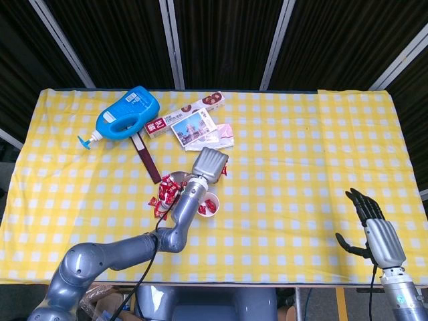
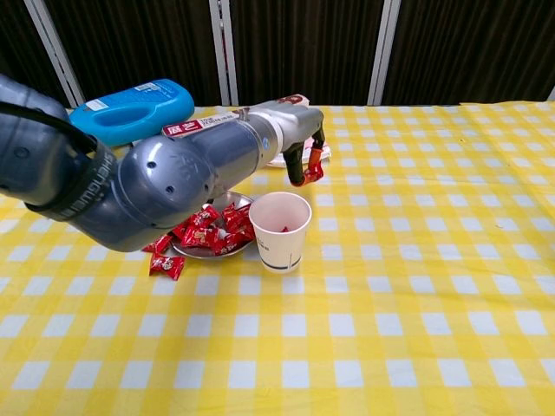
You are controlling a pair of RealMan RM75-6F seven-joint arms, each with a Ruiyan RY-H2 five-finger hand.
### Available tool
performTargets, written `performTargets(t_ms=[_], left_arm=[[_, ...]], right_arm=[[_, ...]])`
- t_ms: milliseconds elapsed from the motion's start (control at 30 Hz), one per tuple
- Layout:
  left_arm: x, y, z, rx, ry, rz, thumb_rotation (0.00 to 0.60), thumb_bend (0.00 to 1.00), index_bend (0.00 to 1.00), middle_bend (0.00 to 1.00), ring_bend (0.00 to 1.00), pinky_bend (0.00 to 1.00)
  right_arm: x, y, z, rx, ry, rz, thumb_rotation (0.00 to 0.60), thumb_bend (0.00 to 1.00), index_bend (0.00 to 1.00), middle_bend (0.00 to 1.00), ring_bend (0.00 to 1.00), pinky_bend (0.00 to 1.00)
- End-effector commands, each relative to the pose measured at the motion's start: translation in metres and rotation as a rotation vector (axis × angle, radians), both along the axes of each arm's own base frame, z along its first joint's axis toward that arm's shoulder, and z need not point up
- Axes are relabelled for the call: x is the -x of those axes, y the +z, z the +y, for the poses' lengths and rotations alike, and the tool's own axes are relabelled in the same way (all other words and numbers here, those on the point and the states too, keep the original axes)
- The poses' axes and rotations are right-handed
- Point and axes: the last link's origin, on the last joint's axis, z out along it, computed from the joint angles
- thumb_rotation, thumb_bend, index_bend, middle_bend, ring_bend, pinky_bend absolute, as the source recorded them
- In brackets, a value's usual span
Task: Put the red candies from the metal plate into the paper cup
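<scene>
From the head view, the left hand point(image 1: 209, 163) sat just beyond the paper cup point(image 1: 207, 202), beside the metal plate point(image 1: 175, 178); the right hand point(image 1: 374, 231) lay idle, fingers spread, holding nothing. From the chest view, the left hand point(image 2: 299, 147) pinched a red candy point(image 2: 312, 170) behind the paper cup point(image 2: 280, 230), presumably for dropping; more red candies point(image 2: 206, 230) remained plated.

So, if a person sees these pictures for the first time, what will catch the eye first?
Probably the big grey left arm reaching across the yellow checked tablecloth, its left hand pinching a red candy just behind the white paper cup. Next, the heap of red candies on the metal plate left of the cup, and the blue bottle at the far left.
</scene>
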Motion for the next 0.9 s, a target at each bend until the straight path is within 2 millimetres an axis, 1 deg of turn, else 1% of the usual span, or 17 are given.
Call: performTargets(t_ms=[33, 267, 400, 533, 633, 733, 900], left_arm=[[-0.002, 0.052, -0.008, -0.048, -0.07, -0.061, 0.6, 0.44, 0.56, 0.94, 0.99, 0.98], [0.002, 0.082, -0.032, -0.01, -0.127, -0.077, 0.6, 0.43, 0.55, 0.94, 0.99, 0.98], [0.006, 0.091, -0.05, 0.067, -0.162, -0.066, 0.6, 0.43, 0.55, 0.93, 0.99, 0.98], [0.013, 0.09, -0.064, 0.126, -0.184, -0.038, 0.6, 0.43, 0.55, 0.93, 0.99, 0.98], [0.019, 0.086, -0.073, 0.161, -0.187, -0.018, 0.6, 0.41, 0.54, 0.93, 0.99, 0.98], [0.024, 0.081, -0.078, 0.179, -0.18, -0.005, 0.6, 0.39, 0.53, 0.93, 0.98, 0.98], [0.031, 0.071, -0.084, 0.205, -0.16, 0.01, 0.6, 0.39, 0.53, 0.93, 0.98, 0.98]], right_arm=[[0.0, 0.0, 0.0, 0.005, 0.002, 0.004, 0.6, 0.39, 0.0, 0.0, 0.0, 0.0], [0.001, -0.001, 0.0, 0.006, -0.001, 0.013, 0.6, 0.39, 0.0, 0.0, 0.0, 0.0], [0.001, -0.001, -0.001, 0.011, -0.005, 0.021, 0.6, 0.39, 0.0, 0.0, 0.0, 0.0], [0.002, -0.002, -0.001, 0.014, -0.005, 0.027, 0.6, 0.39, 0.0, 0.0, 0.0, 0.0], [0.002, -0.002, -0.001, 0.018, -0.003, 0.03, 0.6, 0.39, 0.0, 0.0, 0.0, 0.0], [0.002, -0.002, -0.001, 0.019, -0.002, 0.03, 0.6, 0.39, 0.0, 0.0, 0.0, 0.0], [0.001, -0.001, -0.001, 0.022, 0.004, 0.029, 0.6, 0.39, 0.0, 0.0, 0.0, 0.0]])
